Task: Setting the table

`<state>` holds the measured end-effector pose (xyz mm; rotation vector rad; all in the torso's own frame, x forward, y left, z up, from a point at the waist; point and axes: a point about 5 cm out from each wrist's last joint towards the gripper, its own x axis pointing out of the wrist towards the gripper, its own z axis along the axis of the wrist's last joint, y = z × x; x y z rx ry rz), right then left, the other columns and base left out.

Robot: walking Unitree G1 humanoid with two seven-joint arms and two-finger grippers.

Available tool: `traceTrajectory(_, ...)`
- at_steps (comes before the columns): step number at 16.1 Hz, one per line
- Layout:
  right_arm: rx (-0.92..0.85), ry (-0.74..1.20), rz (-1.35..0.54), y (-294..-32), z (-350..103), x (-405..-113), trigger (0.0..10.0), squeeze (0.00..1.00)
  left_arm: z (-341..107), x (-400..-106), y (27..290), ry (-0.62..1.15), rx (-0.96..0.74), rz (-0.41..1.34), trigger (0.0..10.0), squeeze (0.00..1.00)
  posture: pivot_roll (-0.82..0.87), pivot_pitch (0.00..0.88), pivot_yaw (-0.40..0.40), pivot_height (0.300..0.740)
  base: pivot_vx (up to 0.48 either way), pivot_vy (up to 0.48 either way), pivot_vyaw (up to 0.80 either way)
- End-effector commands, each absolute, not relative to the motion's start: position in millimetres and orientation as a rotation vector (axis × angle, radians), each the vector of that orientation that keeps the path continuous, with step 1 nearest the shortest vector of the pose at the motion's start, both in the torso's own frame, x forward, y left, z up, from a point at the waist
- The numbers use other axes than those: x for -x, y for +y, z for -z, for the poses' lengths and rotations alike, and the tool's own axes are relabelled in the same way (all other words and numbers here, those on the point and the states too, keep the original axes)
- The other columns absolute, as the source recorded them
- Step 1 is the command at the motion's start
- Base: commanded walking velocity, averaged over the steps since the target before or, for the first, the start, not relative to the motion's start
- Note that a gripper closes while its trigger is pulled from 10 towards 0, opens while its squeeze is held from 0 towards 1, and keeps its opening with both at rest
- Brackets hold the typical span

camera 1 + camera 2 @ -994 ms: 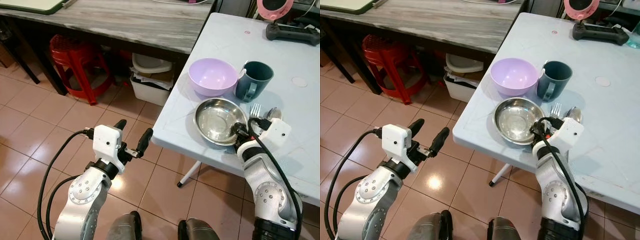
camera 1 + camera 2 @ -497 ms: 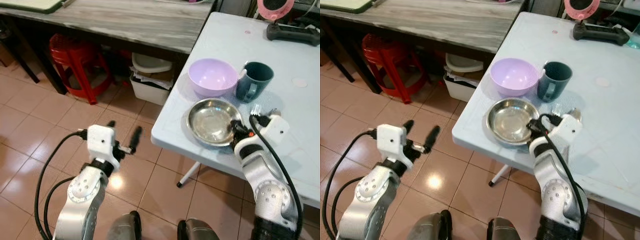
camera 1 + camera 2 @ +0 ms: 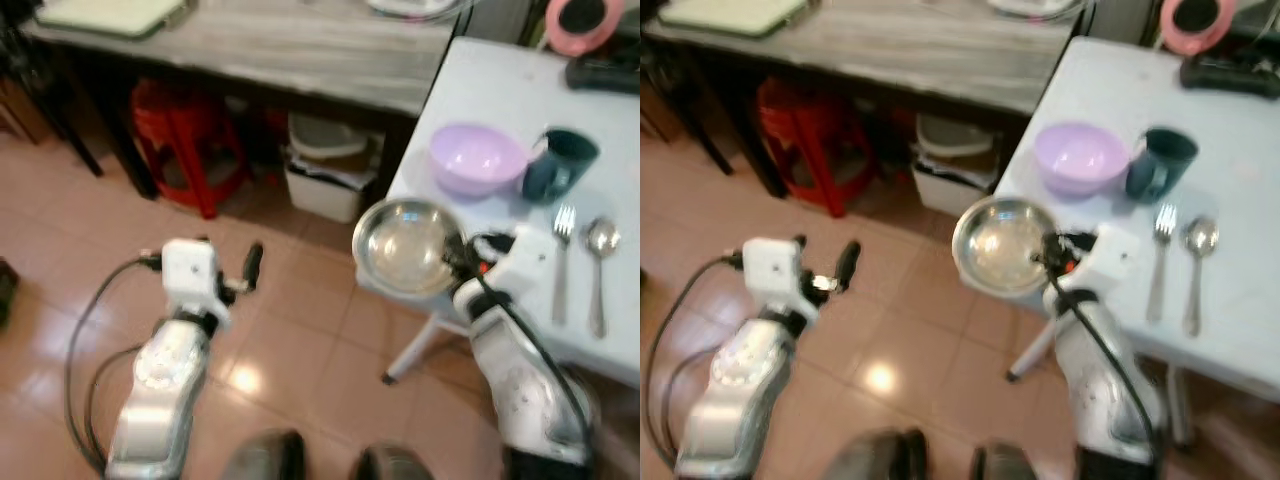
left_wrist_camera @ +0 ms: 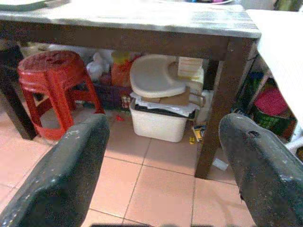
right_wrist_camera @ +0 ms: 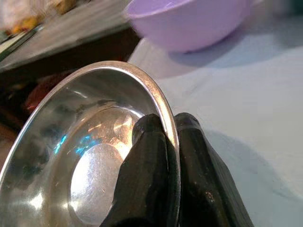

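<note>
My right gripper [image 3: 458, 262] is shut on the rim of a shiny steel bowl [image 3: 403, 247], which sticks out past the near corner of the white table [image 3: 480, 100]. In the right wrist view both fingers [image 5: 151, 161] pinch the steel bowl's [image 5: 80, 156] rim. A lilac bowl [image 3: 477, 159] and a dark teal mug [image 3: 558, 163] stand behind it. A fork [image 3: 561, 255] and a spoon [image 3: 600, 265] lie to the right. My left gripper [image 3: 228, 268] hangs open over the tiled floor, holding nothing.
A grey wooden table [image 3: 270, 40] stands at the back left with a red stool [image 3: 190, 135] and a white bin [image 3: 330, 175] beneath it. A black controller [image 3: 610, 72] and a pink round object [image 3: 580, 18] sit on the white table's far side.
The whole view has shifted and blurred, so the camera moved. The steel bowl has moved left with my right gripper, off the table's edge and away from the fork and spoon.
</note>
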<state>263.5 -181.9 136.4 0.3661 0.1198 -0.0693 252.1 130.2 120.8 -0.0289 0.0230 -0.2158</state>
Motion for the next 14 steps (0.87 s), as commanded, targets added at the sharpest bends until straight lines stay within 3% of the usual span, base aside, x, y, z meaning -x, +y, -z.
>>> traceTrajectory(1,-0.346,0.133,0.074,-179.8,-131.5,-263.0,0.0,0.00,-121.1,-253.1,132.9,0.013,-0.015,0.215,10.0,0.00,0.00,0.064,0.027,0.740,0.000,0.465,0.00)
traceTrajectory(2,-0.333,0.123,0.076,-180.1,-132.7,-263.3,0.0,0.00,-121.2,-253.4,132.8,0.010,-0.029,0.212,10.0,0.00,0.00,0.061,0.027,0.740,0.000,0.465,0.00)
traceTrajectory(3,-0.320,0.113,0.066,-179.3,-133.6,-263.2,3.0,0.00,-121.3,-253.6,133.0,0.004,-0.041,0.212,10.0,0.00,0.00,0.058,0.028,0.740,0.000,0.431,0.00)
traceTrajectory(4,-0.305,0.099,0.057,-178.6,-135.0,-263.1,3.2,0.00,-121.2,-254.2,133.3,0.001,-0.044,0.209,10.0,0.00,0.00,0.055,0.029,0.740,0.000,0.420,0.00)
traceTrajectory(5,-0.297,0.093,0.053,-178.4,-135.7,-263.1,4.7,0.00,-121.4,-254.5,133.2,-0.002,-0.048,0.208,10.0,0.00,0.00,0.054,0.029,0.740,0.000,0.420,0.00)
traceTrajectory(6,-0.285,0.085,0.050,-178.3,-136.3,-263.3,10.0,0.00,-121.8,-255.2,133.0,-0.007,-0.055,0.209,10.0,0.00,0.00,0.051,0.029,0.740,0.255,0.405,0.00)
traceTrajectory(10,-0.229,0.021,0.047,-178.6,-144.1,-266.8,10.0,0.00,-124.1,-258.1,131.8,-0.028,-0.094,0.216,10.0,0.00,0.00,0.043,0.029,0.740,0.349,0.322,0.00)
traceTrajectory(14,-0.206,0.005,0.040,-177.7,-145.9,-268.4,10.0,0.00,-123.7,-259.3,132.8,-0.029,-0.073,0.210,10.0,0.00,0.00,0.040,0.028,0.740,0.435,0.000,0.00)
